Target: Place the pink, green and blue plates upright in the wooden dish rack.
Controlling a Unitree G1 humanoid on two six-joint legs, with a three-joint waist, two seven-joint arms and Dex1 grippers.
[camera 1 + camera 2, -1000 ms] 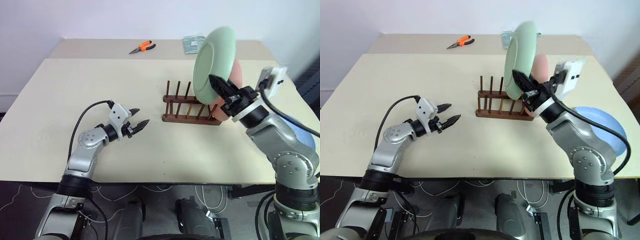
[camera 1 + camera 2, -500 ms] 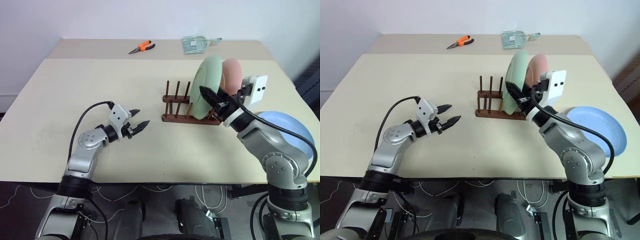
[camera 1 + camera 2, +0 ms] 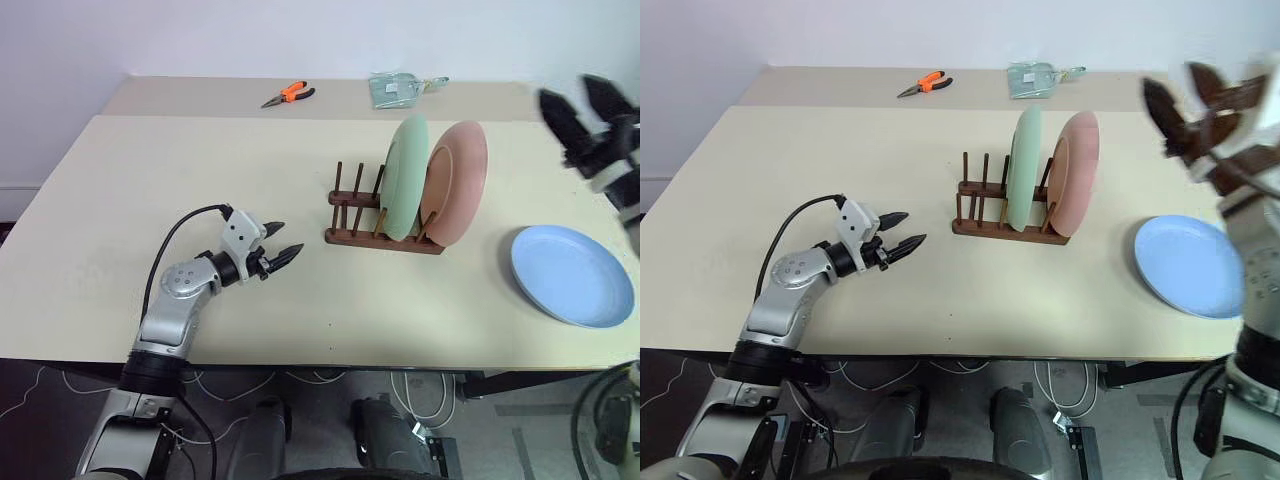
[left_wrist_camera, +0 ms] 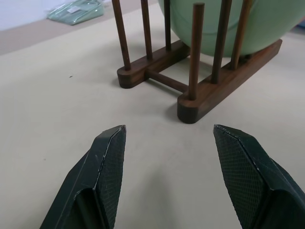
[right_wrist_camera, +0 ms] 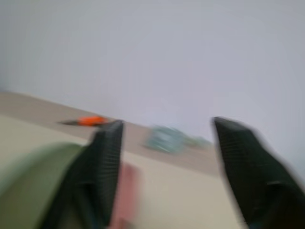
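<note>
Two plates, green plate (image 3: pixel 404 178) and pink plate (image 3: pixel 455 183), upright in wooden dish rack (image 3: pixel 382 224); blue plate (image 3: pixel 571 273) flat on table (image 3: pixel 200 180). Left gripper (image 3: pixel 283 240) and right gripper (image 3: pixel 580 105) spread apart, empty.

The left arm is built of rounded silver-grey segments, with a black band at the wrist and a black collar lower down. A white block sits on the wrist, and a black cable loops from it back to the forearm. The left gripper (image 3: pixel 277 243) has two black tapered fingers (image 4: pixel 106 177) with a fine cross-hatched texture. The right gripper (image 3: pixel 583 105) has matching black pointed fingers on a white mount.
</note>
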